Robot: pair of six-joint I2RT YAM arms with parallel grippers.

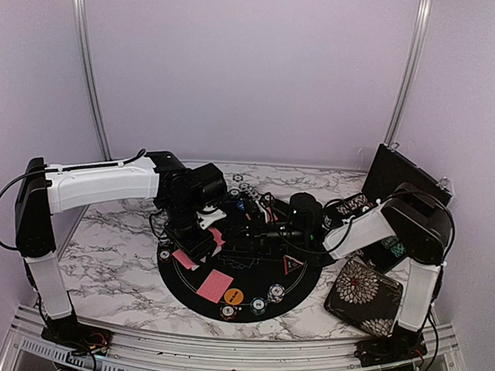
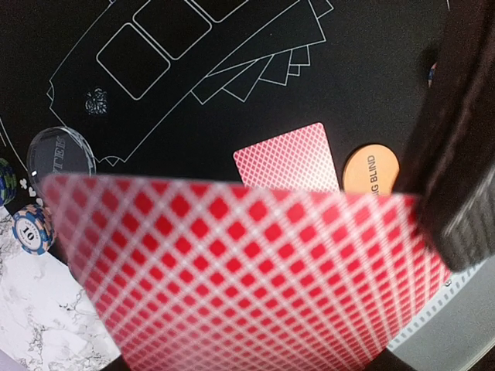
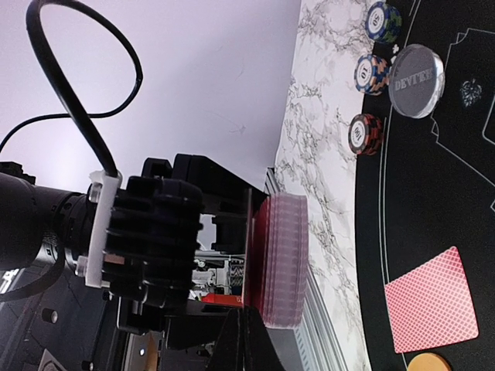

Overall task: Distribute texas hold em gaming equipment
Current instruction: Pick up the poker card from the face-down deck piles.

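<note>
My left gripper (image 1: 198, 247) is shut on a deck of pink-red-backed playing cards (image 2: 247, 270), which fills the foreground of the left wrist view; one dark finger (image 2: 458, 162) shows at its right. The right wrist view shows the same deck (image 3: 283, 261) edge-on. My right gripper (image 3: 249, 315) is shut, with its tip against the deck's lower edge; I cannot tell whether it pinches a card. One card (image 1: 215, 284) lies face down on the round black mat (image 1: 309, 273), beside an orange button (image 1: 233, 296). Chip stacks (image 1: 259, 305) and a red-edged triangle (image 1: 293, 264) sit nearby.
A clear dealer button (image 3: 416, 69) and three chip stacks (image 3: 371, 72) lie at the mat's left rim. A floral pouch (image 1: 363, 297) rests at the front right, and an open black case (image 1: 402, 179) stands behind it. More chips (image 1: 241, 191) sit at the mat's far edge.
</note>
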